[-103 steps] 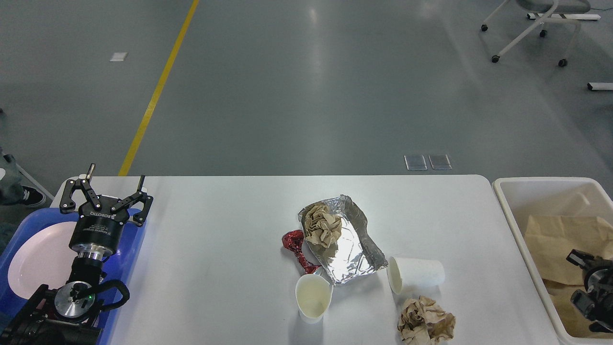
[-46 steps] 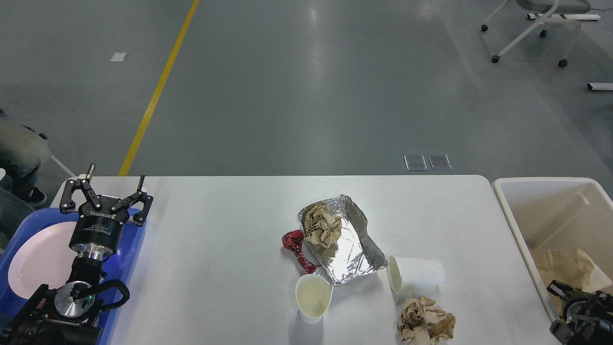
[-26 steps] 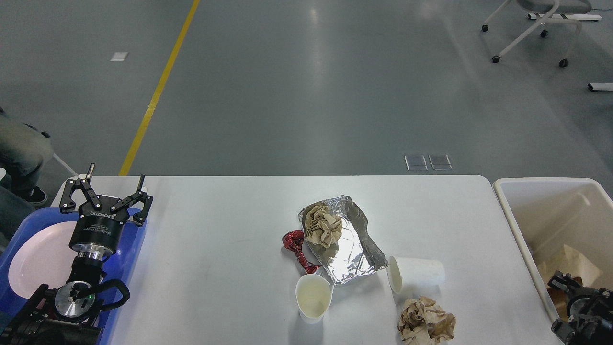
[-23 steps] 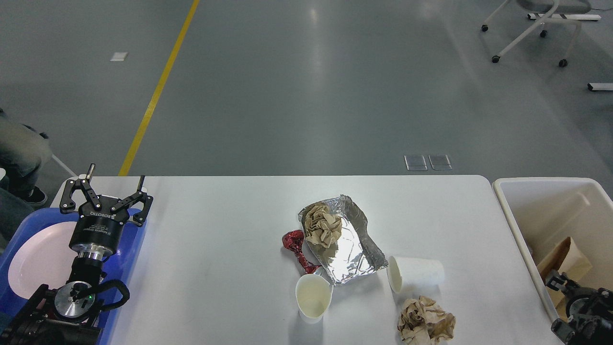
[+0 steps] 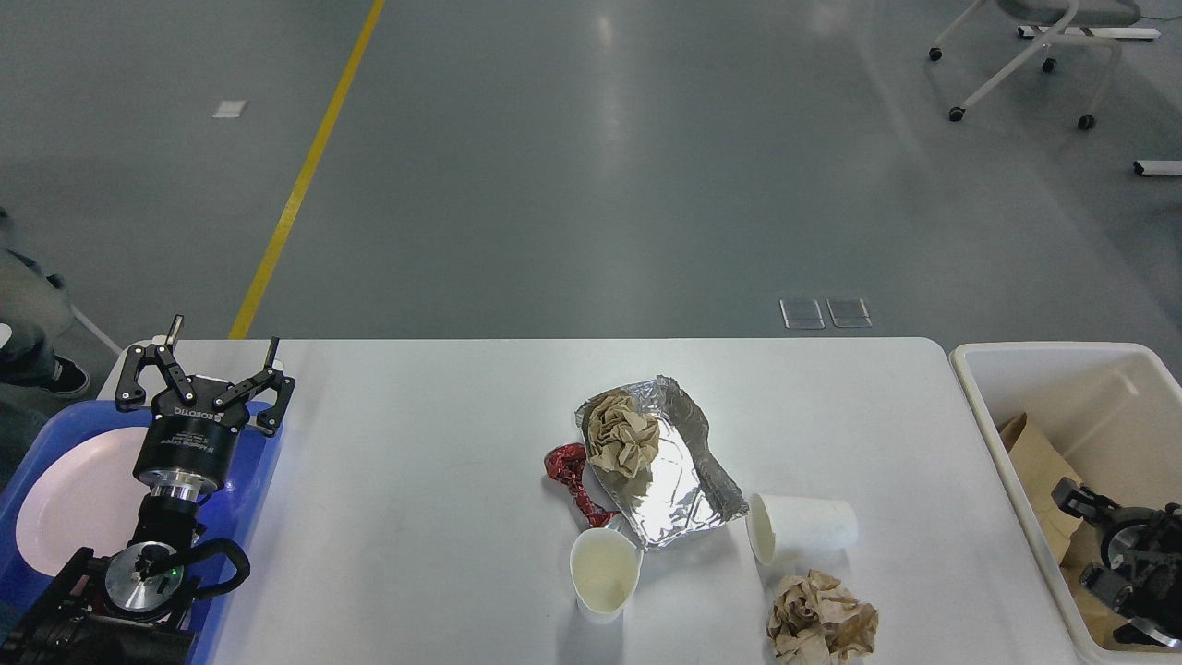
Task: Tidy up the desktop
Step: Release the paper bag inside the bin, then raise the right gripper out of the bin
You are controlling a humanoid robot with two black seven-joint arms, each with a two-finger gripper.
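Observation:
The white desktop [image 5: 434, 489] carries a crumpled foil tray [image 5: 688, 485] with a brown paper wad [image 5: 623, 439] in it. A red foil wrapper [image 5: 570, 469] lies at its left. In front of them are an upright paper cup [image 5: 605, 574], a paper cup on its side [image 5: 805, 526] and a crumpled brown paper ball [image 5: 822, 621]. My left gripper [image 5: 223, 334] stands open and empty above the blue tray [image 5: 263, 480]. My right gripper [image 5: 1082, 506] is low inside the cream bin [image 5: 979, 388], dark and partly cut off, against a brown paper sheet [image 5: 1030, 457].
A white plate [image 5: 69, 503] lies in the blue tray at the table's left end. The cream bin stands off the table's right end. A person's leg and shoe [image 5: 37, 369] show at the left edge, and an office chair [image 5: 1025, 55] stands far back right.
The right gripper dipped low in the bin and has now come up a little. The brown paper went from lying flat to standing against the bin's left wall. The left arm stayed still.

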